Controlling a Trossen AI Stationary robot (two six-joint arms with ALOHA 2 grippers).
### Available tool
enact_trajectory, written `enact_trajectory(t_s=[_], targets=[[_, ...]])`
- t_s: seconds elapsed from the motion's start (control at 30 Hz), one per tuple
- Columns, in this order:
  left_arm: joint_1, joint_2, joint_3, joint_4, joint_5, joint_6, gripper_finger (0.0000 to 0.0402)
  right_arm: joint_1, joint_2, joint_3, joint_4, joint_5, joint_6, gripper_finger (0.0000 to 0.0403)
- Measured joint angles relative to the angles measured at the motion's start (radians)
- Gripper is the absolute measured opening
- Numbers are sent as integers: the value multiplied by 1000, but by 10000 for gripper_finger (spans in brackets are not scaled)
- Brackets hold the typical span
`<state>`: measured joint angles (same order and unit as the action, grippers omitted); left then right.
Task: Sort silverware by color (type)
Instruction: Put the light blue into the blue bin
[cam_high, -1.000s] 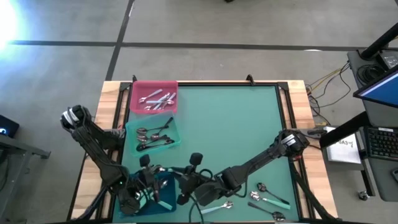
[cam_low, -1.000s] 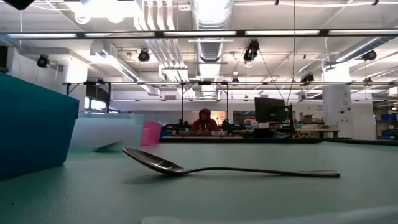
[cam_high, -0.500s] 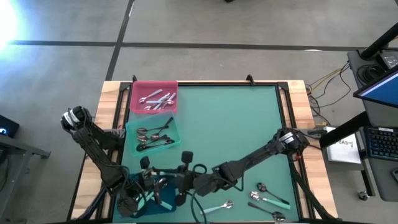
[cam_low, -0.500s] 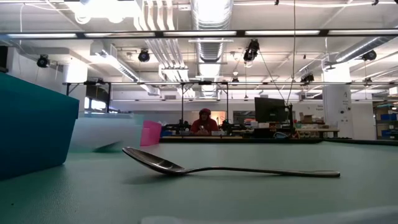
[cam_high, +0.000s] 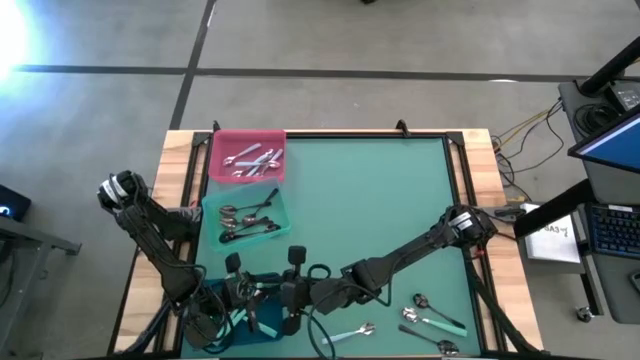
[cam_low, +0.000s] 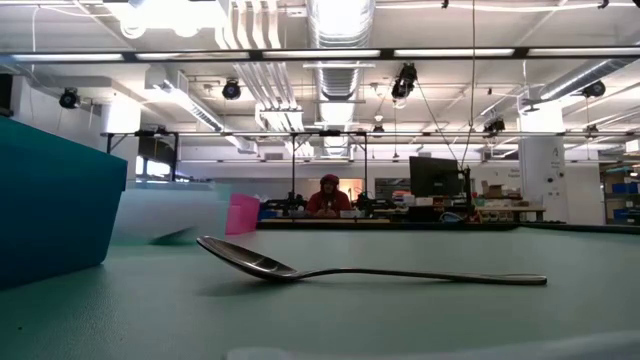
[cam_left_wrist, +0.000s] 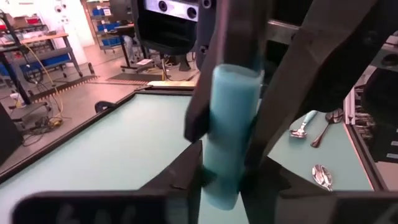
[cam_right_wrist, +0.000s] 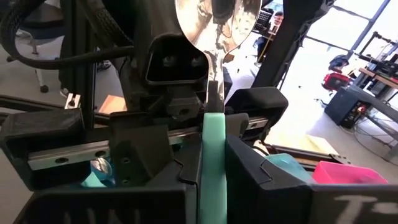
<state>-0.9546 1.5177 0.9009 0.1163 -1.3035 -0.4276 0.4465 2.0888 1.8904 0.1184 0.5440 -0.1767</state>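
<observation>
A teal-handled spoon (cam_right_wrist: 214, 74) hangs between my two grippers above the blue tray (cam_high: 232, 322) at the table's near left. My left gripper (cam_left_wrist: 227, 165), also seen from above (cam_high: 256, 296), and my right gripper (cam_right_wrist: 213, 155), seen from above (cam_high: 288, 300), face each other, both shut on the spoon's handle. More silverware lies loose at the near right: two spoons (cam_high: 351, 333) (cam_high: 420, 300) and teal-handled ones (cam_high: 432, 321). The low view shows a silver spoon (cam_low: 370, 272) lying on the mat. My left gripper has the spoon's teal handle (cam_left_wrist: 221, 183) between its two fingers (cam_left_wrist: 189, 171), near one end of it. It comes in level from the table's left. The spoon is lifted clear. My right gripper pinches the teal handle (cam_right_wrist: 213, 140) between its two fingers (cam_right_wrist: 249, 162), coming level from the table's right. The shiny bowl (cam_right_wrist: 217, 18) sticks out beyond the fingers, in front of the left gripper's body. The spoon is clear of the tray.
A pink tray (cam_high: 215, 150) with pale-handled pieces stands at the far left. A green tray (cam_high: 210, 212) with black-handled spoons sits just nearer. The blue tray's wall (cam_low: 50, 200) fills the low view's left. The mat's middle and far right are bare.
My right gripper has swung a little toward the table's left with the spoon, and its wrist has turned. It now stands right against my left gripper over the blue tray. My left gripper's wrist has hardly turned.
</observation>
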Motion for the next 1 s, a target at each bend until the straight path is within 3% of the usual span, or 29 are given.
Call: enact_trajectory(t_s=[0.07, 0.37, 0.5, 0.73, 1.0], targets=[[0, 0, 0, -3, 2, -3, 55, 0, 0, 0, -1, 1, -4, 34], [0, -6, 0, -6, 48, 0, 55, 2, -3, 0, -7, 3, -11, 35], [1, -14, 0, -6, 87, 22, 55, 2, -10, 1, -60, -4, -11, 84], [0, -29, 0, -14, 129, 34, 55, 3, -78, 34, -323, 0, 102, 191], [-7, -76, 1, -133, 415, -14, 55, 22, -194, 80, -770, 4, 471, 212]])
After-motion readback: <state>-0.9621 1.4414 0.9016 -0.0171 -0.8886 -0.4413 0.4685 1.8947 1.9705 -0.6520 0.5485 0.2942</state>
